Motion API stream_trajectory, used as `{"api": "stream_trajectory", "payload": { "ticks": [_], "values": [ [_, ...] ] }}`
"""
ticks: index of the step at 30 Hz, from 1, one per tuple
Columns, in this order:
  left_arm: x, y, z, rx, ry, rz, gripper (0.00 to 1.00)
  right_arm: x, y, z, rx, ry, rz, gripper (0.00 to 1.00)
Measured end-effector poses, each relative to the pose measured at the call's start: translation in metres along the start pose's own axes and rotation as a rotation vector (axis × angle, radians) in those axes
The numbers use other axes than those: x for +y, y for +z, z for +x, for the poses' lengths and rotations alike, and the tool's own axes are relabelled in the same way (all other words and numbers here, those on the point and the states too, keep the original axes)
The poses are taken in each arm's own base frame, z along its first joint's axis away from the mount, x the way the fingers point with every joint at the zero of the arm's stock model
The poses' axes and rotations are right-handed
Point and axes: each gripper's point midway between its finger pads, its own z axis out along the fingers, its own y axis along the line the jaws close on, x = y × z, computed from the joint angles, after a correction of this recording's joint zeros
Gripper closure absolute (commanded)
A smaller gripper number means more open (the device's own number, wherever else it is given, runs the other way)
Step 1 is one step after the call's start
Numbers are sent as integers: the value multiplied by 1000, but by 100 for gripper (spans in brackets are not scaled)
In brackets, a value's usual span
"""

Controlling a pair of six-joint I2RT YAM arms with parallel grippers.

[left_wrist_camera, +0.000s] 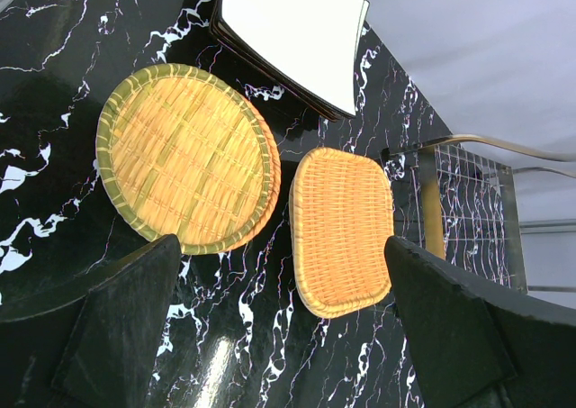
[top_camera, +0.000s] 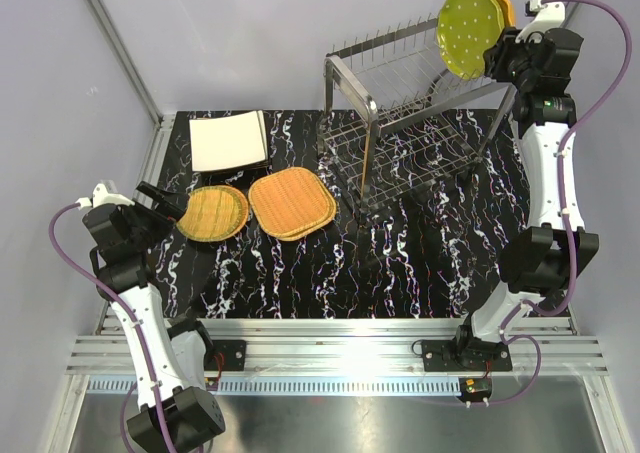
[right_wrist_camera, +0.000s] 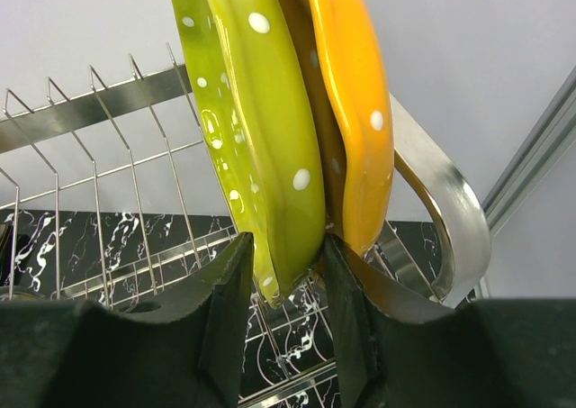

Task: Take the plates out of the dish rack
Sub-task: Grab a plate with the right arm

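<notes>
Right hand's part-open fingers are around green plate's edge at rack (right_wrist_camera: pixel 85 111) top.

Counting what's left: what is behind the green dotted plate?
An orange dotted scalloped plate sits directly behind the green dotted plate; from above only its rim shows, the rest is hidden.

Black marbled tabletop (top_camera: pixel 420 263) inside a pale enclosure
White veins streak its glossy surface; plain grey walls (top_camera: pixel 220 33) stand around it; ribbed aluminium rails (top_camera: pixel 330 353) run along the near edge.
</notes>
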Motion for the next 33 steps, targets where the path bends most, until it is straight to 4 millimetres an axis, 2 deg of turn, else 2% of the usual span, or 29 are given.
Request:
{"api": "stream_trajectory", "payload": {
  "ticks": [3, 6, 11, 18, 33],
  "values": [
    [0, 0, 0, 0, -1, 0, 1, 0, 1, -2, -10, -1, 2, 56],
    [0, 0, 0, 1, -4, 0, 1, -1, 2, -6, -27, -1, 7, 61],
    [0, 0, 0, 0, -8, 1, 1, -6, 4, -12, -59, -9, 33, 80],
    [-1, 0, 0, 1, -14, 1, 1, -8, 7, -14, -88, -16, 38, 97],
    [-3, 0, 1, 7, -22, 11, 1, -7, 8, -24, -132, -44, 37, 100]
  ]
}}
